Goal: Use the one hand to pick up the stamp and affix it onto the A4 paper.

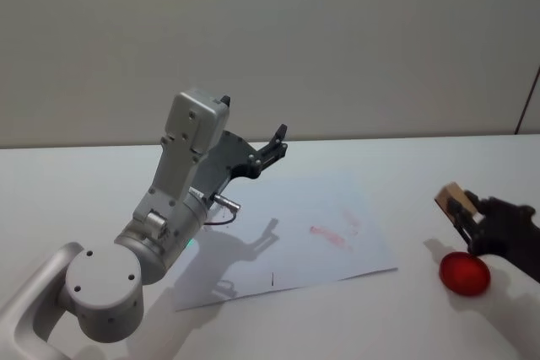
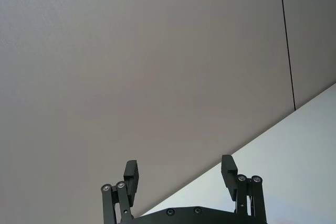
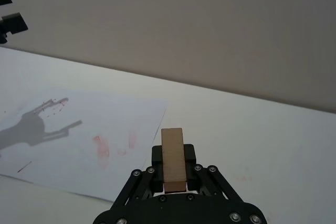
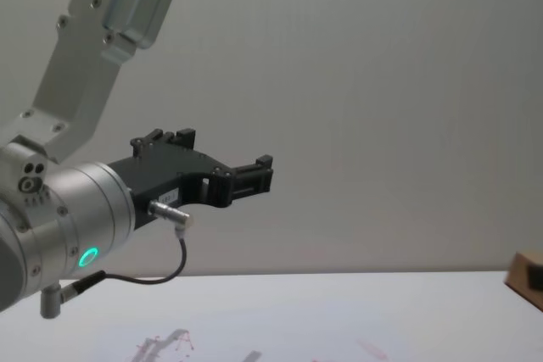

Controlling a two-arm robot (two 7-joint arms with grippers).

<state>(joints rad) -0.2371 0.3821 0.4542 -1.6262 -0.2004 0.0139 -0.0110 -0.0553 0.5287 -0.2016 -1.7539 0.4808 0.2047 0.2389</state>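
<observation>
Currently right gripper (image 3: pixel 173 169) clamps small light-brown wooden stamp (image 3: pixel 172 158); flat white A4 paper (image 1: pixel 287 242) ahead-left. Left gripper (image 2: pixel 181 174) parked, unclenched. Risk: tilted stamp prints partially.

A white bench (image 1: pixel 405 326) carries the A4 paper (image 1: pixel 278 242), which lies flat near its middle, marked with faint reddish smudges. A round red object (image 1: pixel 465 274) sits on the bench, apart from the sheet's right edge.

Light-brown stamp (image 3: pixel 172 158), white paper (image 1: pixel 287 246) with faint reddish-pink marks (image 1: pixel 329 235), black grippers, silver-grey arm (image 1: pixel 160 233) with a green light, red round pad (image 1: pixel 465 274), white table (image 1: pixel 101 183).
</observation>
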